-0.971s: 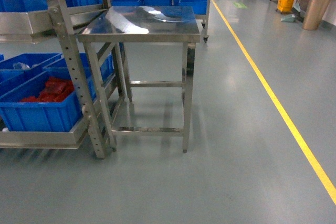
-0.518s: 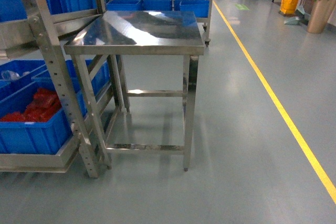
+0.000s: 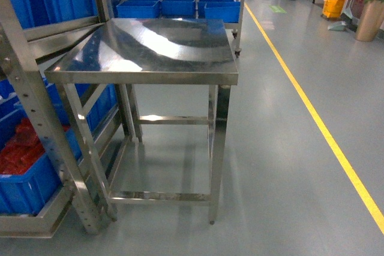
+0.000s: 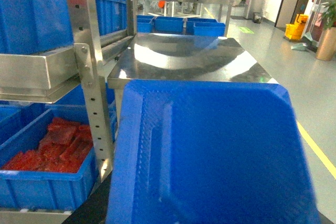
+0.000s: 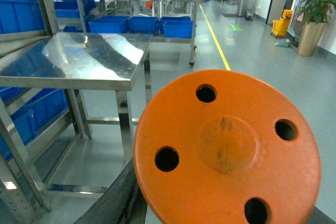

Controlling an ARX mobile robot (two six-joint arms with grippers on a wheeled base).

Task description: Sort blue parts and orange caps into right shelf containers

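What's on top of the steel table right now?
Nothing visible on the steel table, only reflections. In the left wrist view a blue part hides its near edge.

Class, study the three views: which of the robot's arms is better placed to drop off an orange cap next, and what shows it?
Right, probably. Its wrist view is filled by an orange cap, a disc with four holes. The left wrist view shows a blue part instead. Both claws are partly visible, and each is closed on the thing it holds.
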